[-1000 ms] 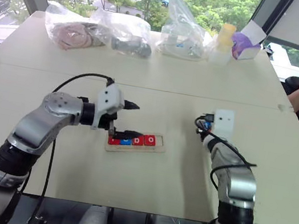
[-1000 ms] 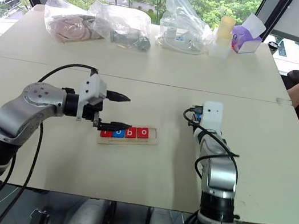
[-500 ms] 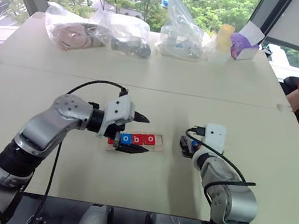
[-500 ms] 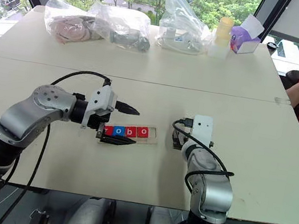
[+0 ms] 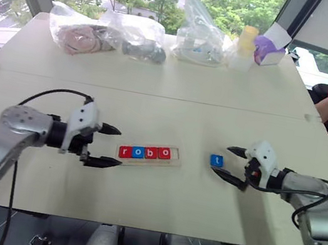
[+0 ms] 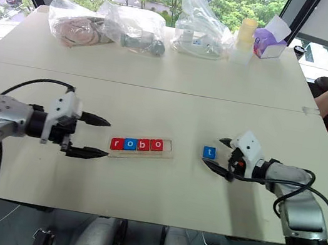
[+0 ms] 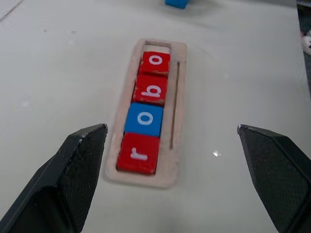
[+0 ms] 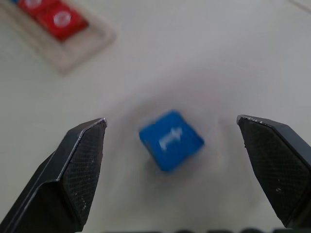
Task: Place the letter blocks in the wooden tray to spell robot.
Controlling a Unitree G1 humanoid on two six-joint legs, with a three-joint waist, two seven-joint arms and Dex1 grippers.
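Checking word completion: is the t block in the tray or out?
Out. The blue t block lies on the table, apart from the wooden tray, which holds r, o, b, o with its last slot empty.

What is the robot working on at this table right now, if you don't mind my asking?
It is spelling "robot" with letter blocks. The wooden tray already holds r, o, b, o, with its last slot empty. The blue t block lies on the table in front of the open right gripper. The left gripper, also open, hovers beside the tray's r end.
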